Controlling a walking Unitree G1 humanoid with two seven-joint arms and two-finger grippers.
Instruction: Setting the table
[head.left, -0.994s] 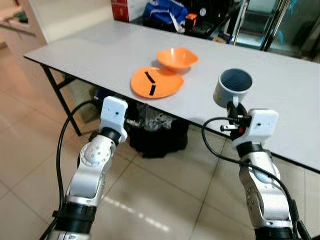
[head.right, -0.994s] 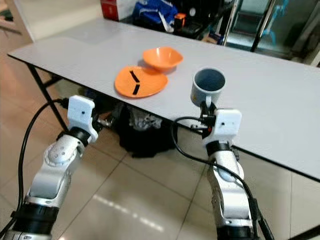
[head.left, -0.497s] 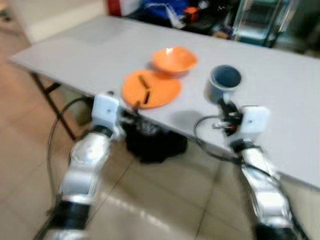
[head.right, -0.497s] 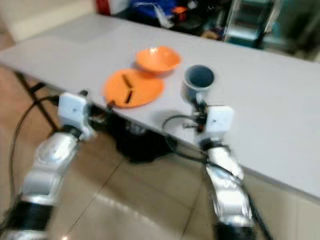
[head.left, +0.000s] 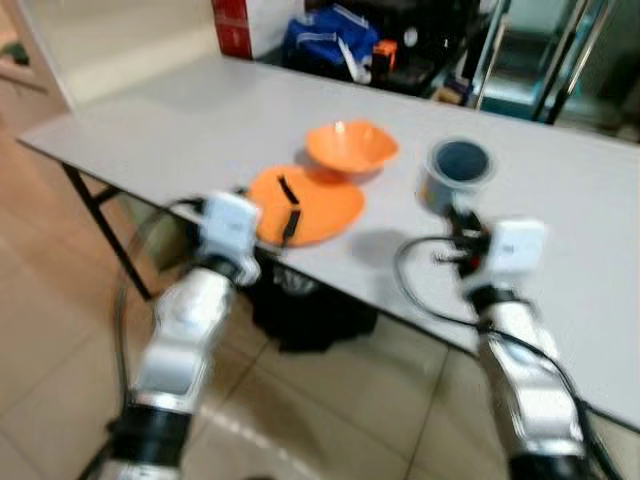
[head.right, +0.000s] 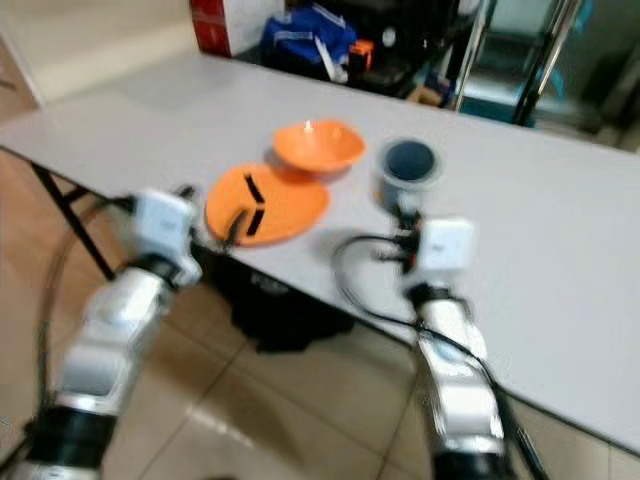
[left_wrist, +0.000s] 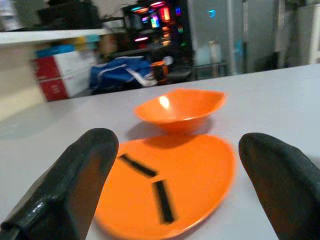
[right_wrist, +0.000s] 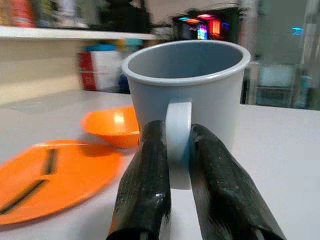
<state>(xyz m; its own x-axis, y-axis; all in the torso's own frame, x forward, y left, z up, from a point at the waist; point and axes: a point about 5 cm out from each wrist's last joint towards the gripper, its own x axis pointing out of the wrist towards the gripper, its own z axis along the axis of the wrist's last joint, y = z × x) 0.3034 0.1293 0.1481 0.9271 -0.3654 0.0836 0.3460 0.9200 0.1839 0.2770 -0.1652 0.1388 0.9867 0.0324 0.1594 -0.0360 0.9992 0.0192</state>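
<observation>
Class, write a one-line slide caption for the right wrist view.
Right hand pinching the grey mug by its handle.

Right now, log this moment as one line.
right hand: shut on mug handle | left hand: open, facing plate | bowl: behind plate

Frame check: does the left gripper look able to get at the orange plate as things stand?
Probably yes. The left gripper is open at the table's near edge, its fingers spread toward the plate, with nothing between them. The bowl sits behind the plate.
</observation>
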